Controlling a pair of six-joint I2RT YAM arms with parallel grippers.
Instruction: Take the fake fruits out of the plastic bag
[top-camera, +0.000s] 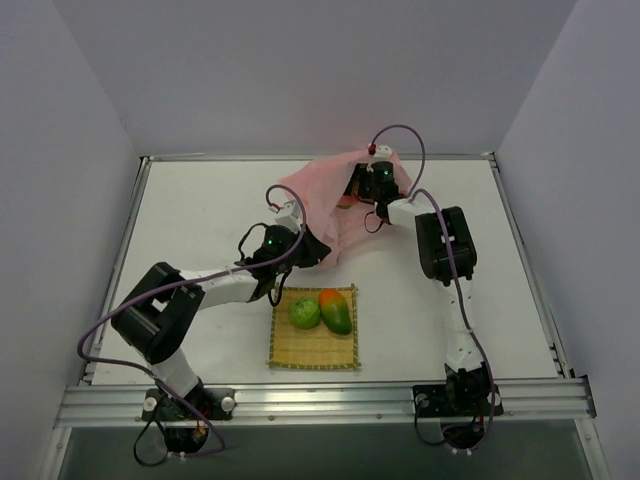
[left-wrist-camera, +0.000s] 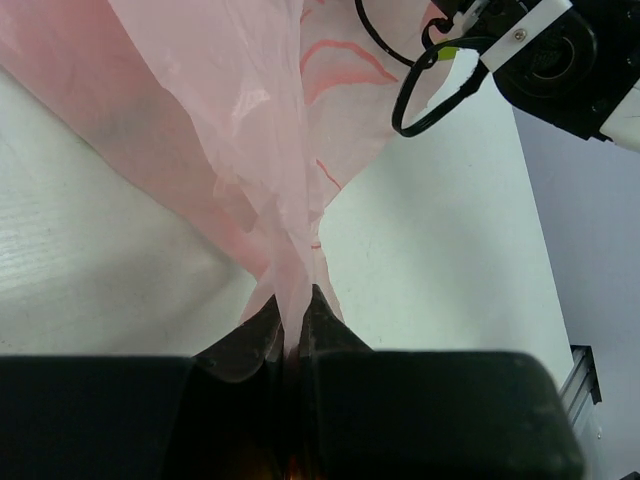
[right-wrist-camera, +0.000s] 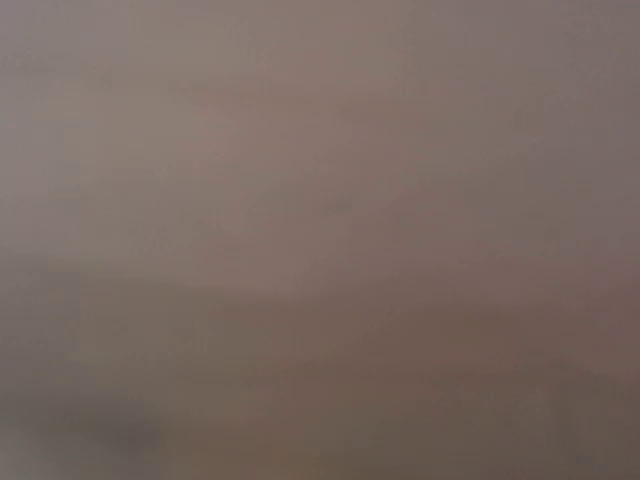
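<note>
The pink plastic bag (top-camera: 318, 195) lies crumpled at the back middle of the table. My left gripper (top-camera: 303, 246) is shut on a twisted fold of the bag, which the left wrist view shows pinched between my fingers (left-wrist-camera: 295, 305), the bag (left-wrist-camera: 240, 130) stretching away. My right wrist (top-camera: 380, 183) reaches into the bag's far side, and its fingers are hidden by pink film. The right wrist view is a uniform pinkish-brown blur. A round green fruit (top-camera: 304, 312) and the green-and-red mango (top-camera: 337, 311) lie side by side on the mat. The pear-like fruit is hidden.
The square yellow bamboo mat (top-camera: 313, 348) lies near the front middle, between the arm bases. The right arm's black link (top-camera: 445, 245) stands right of the bag; its wrist and cable show in the left wrist view (left-wrist-camera: 545, 50). Grey walls enclose the white table (top-camera: 200, 200).
</note>
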